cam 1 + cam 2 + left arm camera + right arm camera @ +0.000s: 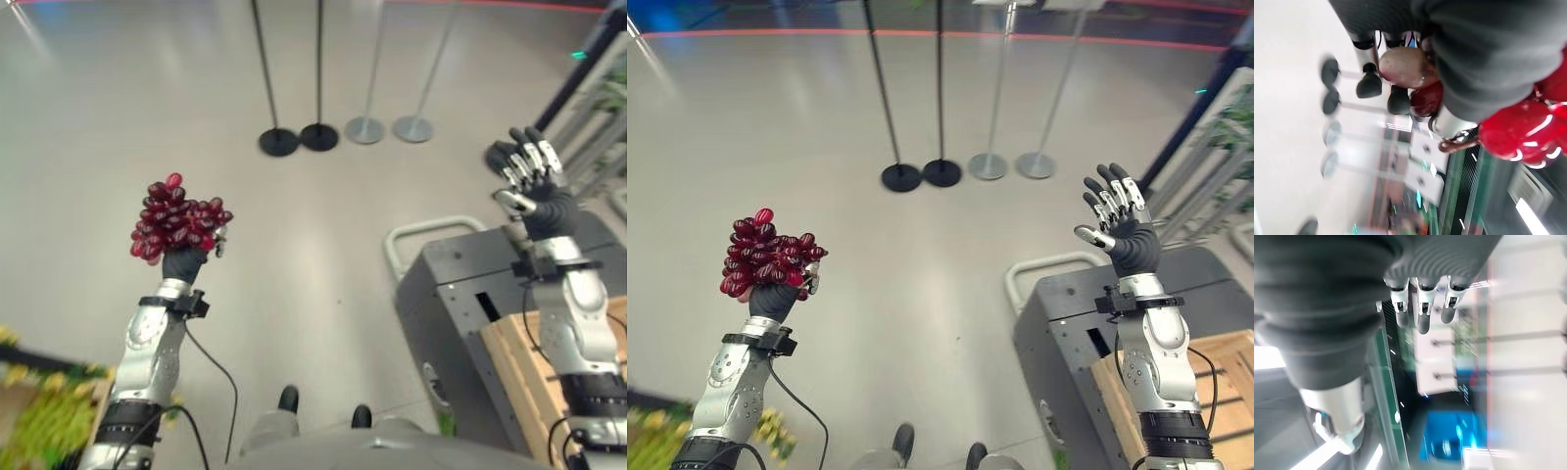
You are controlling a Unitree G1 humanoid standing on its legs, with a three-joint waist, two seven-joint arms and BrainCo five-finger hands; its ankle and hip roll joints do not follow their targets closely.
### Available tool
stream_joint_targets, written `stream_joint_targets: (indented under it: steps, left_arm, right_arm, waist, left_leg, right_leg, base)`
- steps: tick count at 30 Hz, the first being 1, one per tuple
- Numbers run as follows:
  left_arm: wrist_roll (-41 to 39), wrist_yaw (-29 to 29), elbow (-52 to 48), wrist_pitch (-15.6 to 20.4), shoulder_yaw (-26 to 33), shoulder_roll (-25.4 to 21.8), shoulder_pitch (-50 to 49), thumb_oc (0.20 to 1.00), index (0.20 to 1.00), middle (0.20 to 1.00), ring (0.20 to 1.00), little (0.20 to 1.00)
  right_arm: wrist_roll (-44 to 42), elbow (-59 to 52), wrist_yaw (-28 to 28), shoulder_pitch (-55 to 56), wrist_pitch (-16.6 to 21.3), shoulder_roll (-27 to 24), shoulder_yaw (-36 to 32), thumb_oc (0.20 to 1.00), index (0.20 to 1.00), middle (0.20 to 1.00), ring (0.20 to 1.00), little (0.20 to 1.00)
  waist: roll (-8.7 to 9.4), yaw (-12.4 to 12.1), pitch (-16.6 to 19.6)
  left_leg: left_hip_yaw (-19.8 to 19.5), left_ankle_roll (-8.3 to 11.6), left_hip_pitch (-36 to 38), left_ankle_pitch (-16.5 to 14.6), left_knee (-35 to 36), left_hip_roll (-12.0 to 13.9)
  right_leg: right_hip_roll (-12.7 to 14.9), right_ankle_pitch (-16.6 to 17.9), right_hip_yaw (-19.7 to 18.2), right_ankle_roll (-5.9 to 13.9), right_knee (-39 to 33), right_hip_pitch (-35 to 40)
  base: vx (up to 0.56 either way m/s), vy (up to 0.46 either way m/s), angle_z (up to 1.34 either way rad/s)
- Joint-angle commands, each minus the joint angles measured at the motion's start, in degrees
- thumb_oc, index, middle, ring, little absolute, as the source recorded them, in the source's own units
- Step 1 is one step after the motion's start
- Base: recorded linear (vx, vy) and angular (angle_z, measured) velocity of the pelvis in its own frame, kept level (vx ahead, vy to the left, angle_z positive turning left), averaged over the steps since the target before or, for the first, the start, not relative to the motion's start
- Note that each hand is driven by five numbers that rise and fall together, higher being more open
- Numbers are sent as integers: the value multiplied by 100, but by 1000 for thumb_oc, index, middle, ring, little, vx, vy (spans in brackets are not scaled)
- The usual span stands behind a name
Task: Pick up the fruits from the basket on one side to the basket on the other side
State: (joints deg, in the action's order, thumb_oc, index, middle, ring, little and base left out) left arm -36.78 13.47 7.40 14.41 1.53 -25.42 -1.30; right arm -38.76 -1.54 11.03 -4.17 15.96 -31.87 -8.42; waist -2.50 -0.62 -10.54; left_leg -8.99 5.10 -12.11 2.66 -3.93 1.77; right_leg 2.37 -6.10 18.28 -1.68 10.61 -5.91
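Left hand (pixel 774 299) round red grapes (pixel 767 253); no legible writing.

Bare floor (pixel 323 225) lay open between the raised arms. To the right, a grey box (pixel 1068 323) with a white handle (pixel 1043 266) and a wooden crate (pixel 1215 377) crowded the right arm. Four stanchion bases (pixel 338 134) stood well ahead, clear of both.

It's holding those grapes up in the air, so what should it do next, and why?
Probably carry the grapes across toward its right side. The left hand grips the bunch raised high over bare floor, the right hand is open and holds nothing, and a wooden crate sits on the right.
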Motion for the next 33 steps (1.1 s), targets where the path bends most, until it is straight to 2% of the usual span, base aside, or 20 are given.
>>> stream_joint_targets:
  steps: [1, 2, 3, 4, 6, 7, 10, 16, 19, 23, 28, 31, 33]
  left_arm:
    - [51, 41, -556, 453, 251, -332, 426, 200, 200, 200, 200, 200]
    - [12, 80, -565, 463, 276, -344, 423, 200, 200, 200, 200, 200]
    - [10, 82, -566, 463, 277, -346, 427, 200, 200, 200, 200, 200]
    - [-62, 107, -543, 470, 287, -330, 442, 200, 200, 200, 200, 200]
    - [-119, 142, -538, 477, 303, -316, 464, 200, 200, 200, 200, 200]
    - [-108, 141, -526, 469, 291, -314, 460, 200, 200, 200, 200, 200]
    - [-88, 120, -574, 481, 358, -370, 385, 200, 200, 200, 200, 200]
    - [26, 9, -647, 498, 556, -451, 283, 200, 200, 200, 200, 200]
    - [110, -21, -670, 524, 738, -537, 215, 200, 200, 200, 200, 200]
    - [99, -13, -696, 523, 763, -519, 185, 200, 200, 200, 200, 200]
    - [159, -84, -694, 568, 820, -469, 178, 200, 200, 200, 200, 200]
    - [182, -88, -668, 558, 792, -491, 165, 200, 200, 200, 200, 200]
    - [182, -89, -669, 558, 791, -491, 166, 200, 200, 200, 200, 200]
  right_arm:
    - [68, -277, -126, -347, 346, -174, -184, 1000, 1000, 1000, 1000, 1000]
    - [71, -294, -120, -347, 341, -172, -187, 1000, 1000, 1000, 1000, 1000]
    - [71, -295, -120, -349, 340, -170, -189, 1000, 1000, 1000, 1000, 1000]
    - [27, -303, -93, -342, 370, -103, -173, 1000, 1000, 1000, 1000, 1000]
    - [85, -347, -98, -267, 390, -76, -232, 1000, 1000, 1000, 1000, 1000]
    - [64, -349, -118, -229, 399, -42, -275, 1000, 1000, 1000, 1000, 1000]
    - [88, -333, -156, -236, 415, 54, -255, 1000, 1000, 1000, 1000, 1000]
    - [237, -308, -163, -325, 324, 264, -15, 1000, 1000, 1000, 1000, 1000]
    - [380, -327, -102, -337, 227, 353, 169, 1000, 1000, 1000, 1000, 1000]
    - [378, -334, -91, -335, 216, 361, 178, 1000, 1000, 1000, 1000, 1000]
    - [442, -316, -119, -325, 231, 411, 185, 1000, 1000, 1000, 1000, 1000]
    - [479, -314, -181, -301, 251, 463, 132, 1000, 1000, 1000, 1000, 1000]
    - [479, -314, -181, -300, 251, 464, 131, 1000, 1000, 1000, 1000, 1000]
  waist:
    - [450, 235, 66]
    - [482, 236, 61]
    - [480, 247, 64]
    - [489, 284, 70]
    - [425, 378, 138]
    - [389, 408, 154]
    - [411, 378, 143]
    - [560, 173, 84]
    - [618, 35, 109]
    - [624, 16, 130]
    - [630, -108, 183]
    - [603, -162, 252]
    - [605, -157, 253]
  left_leg:
    - [1070, -51, -20, -257, -892, 101]
    - [1081, -57, 48, -419, -1066, 137]
    - [1070, -63, 28, -397, -1065, 132]
    - [1225, -57, 289, -643, -1081, 277]
    - [1531, -23, 641, -688, -698, 442]
    - [1656, -7, 699, -613, -508, 469]
    - [1712, -14, 717, -567, -419, 413]
    - [1708, -199, 775, -694, -380, 267]
    - [1647, -320, 808, -721, -277, 115]
    - [1637, -338, 819, -734, -263, 96]
    - [1467, -394, 749, -820, -414, -54]
    - [1340, -446, 729, -890, -490, -205]
    - [1334, -448, 725, -891, -495, -209]
  right_leg:
    - [335, -107, 128, 470, -160, 151]
    - [382, -110, 190, 447, -175, 173]
    - [384, -87, 204, 447, -188, 165]
    - [433, -113, 421, 432, -191, 216]
    - [458, -126, 641, 475, -175, 250]
    - [447, -98, 705, 488, -206, 278]
    - [509, -4, 776, 534, -195, 370]
    - [678, 93, 721, 656, 19, 317]
    - [752, 187, 687, 750, -6, 315]
    - [759, 188, 695, 756, -22, 327]
    - [849, 247, 768, 816, -106, 456]
    - [994, 255, 882, 875, -36, 557]
    - [1000, 250, 888, 878, -27, 555]
  base:
    - [-137, 34, 86]
    - [-50, 0, 47]
    - [-93, 13, 61]
    - [-70, 45, 65]
    - [-34, 94, 92]
    - [12, 140, 94]
    - [52, 164, 72]
    - [5, 122, 6]
    - [11, 105, -5]
    - [12, 31, -1]
    - [37, 84, 8]
    - [59, 143, 21]
    - [44, 123, 33]
